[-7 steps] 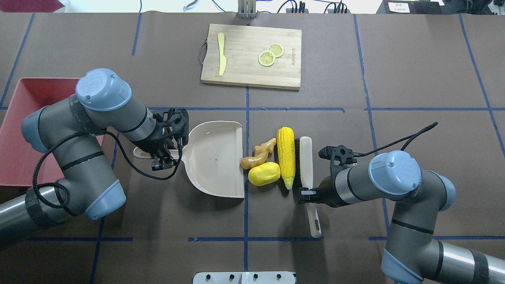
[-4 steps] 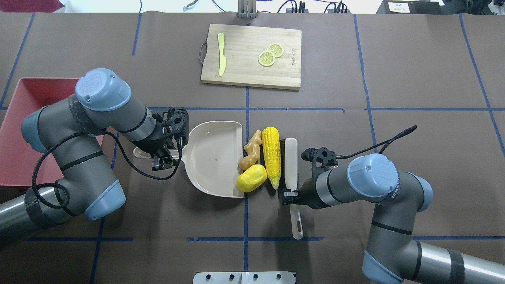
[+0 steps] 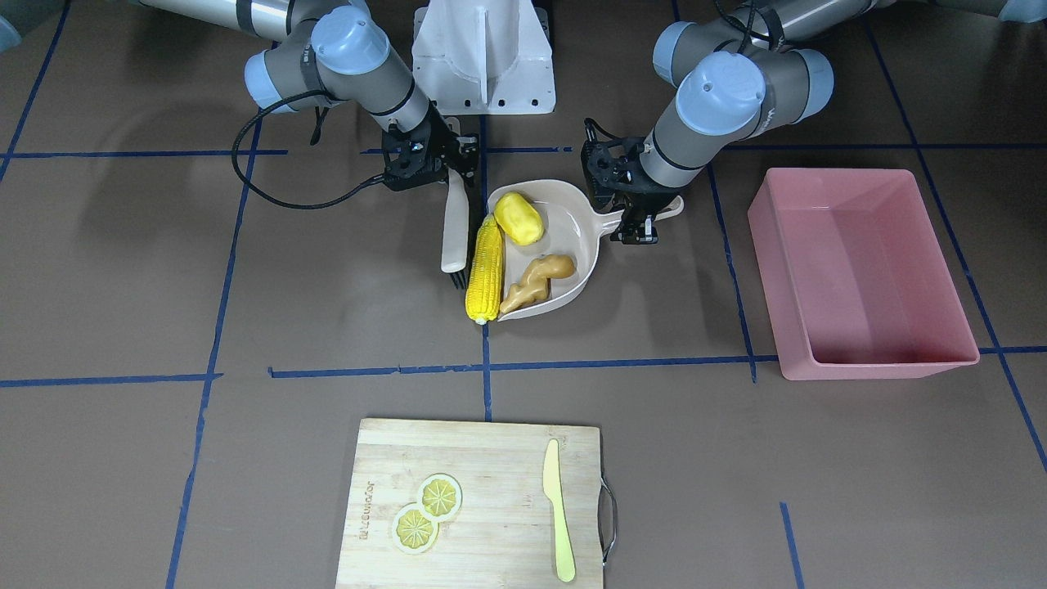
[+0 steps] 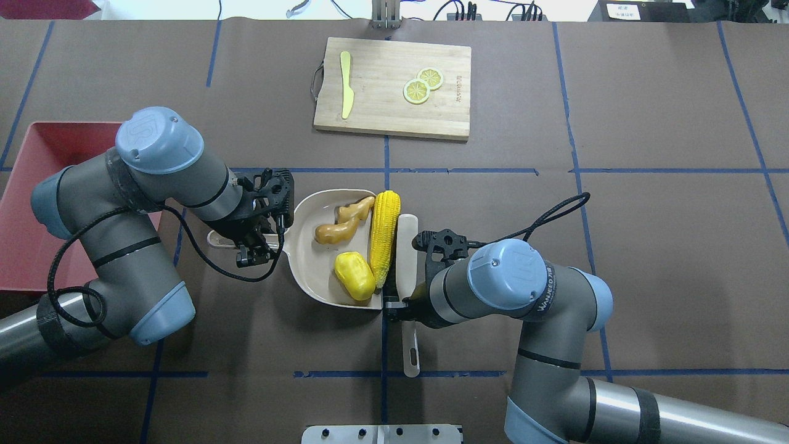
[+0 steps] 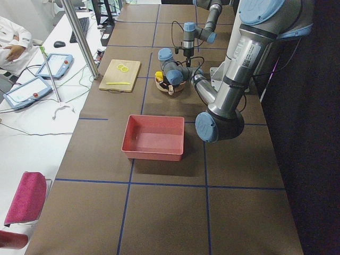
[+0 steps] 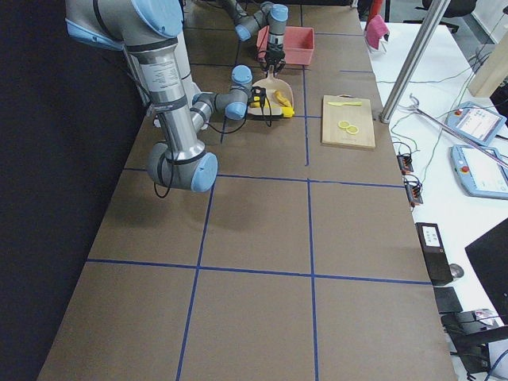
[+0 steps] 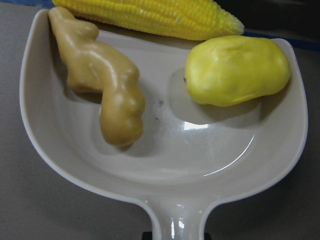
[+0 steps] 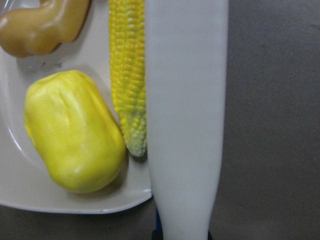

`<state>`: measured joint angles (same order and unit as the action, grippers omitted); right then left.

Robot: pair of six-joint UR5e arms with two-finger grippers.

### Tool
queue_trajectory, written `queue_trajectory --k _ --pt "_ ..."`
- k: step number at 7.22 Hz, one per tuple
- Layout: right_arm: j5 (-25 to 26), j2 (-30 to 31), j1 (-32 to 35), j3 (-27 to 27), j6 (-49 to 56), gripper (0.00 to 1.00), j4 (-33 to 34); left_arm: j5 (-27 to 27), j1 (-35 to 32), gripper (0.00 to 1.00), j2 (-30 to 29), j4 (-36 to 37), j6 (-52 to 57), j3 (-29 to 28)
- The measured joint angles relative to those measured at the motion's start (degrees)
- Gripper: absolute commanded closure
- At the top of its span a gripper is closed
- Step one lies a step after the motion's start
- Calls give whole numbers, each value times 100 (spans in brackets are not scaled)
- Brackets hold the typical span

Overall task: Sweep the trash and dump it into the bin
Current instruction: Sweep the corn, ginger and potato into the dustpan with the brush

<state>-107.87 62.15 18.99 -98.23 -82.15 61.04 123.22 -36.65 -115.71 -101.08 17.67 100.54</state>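
The beige dustpan lies flat mid-table, its handle held in my shut left gripper. The tan ginger root and the yellow potato-like piece lie inside the pan. The corn cob lies along the pan's open edge. My right gripper is shut on the handle of a white brush, which presses against the corn's right side. The pink bin stands empty at the far left, partly hidden by my left arm; it shows whole in the front view.
A wooden cutting board lies at the far middle of the table, with a yellow knife and two lemon slices on it. Blue tape lines cross the brown table cover.
My right gripper has swept the brush leftward. It pushed the ginger and the potato piece into the dustpan and the corn up to the pan's edge. The left arm held still.
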Motion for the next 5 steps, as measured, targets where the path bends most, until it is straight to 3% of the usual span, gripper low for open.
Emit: queue_trajectory --k 5 --pt "44 -564 -59 393 14 100 233 0 0 100 -4 1 0 1"
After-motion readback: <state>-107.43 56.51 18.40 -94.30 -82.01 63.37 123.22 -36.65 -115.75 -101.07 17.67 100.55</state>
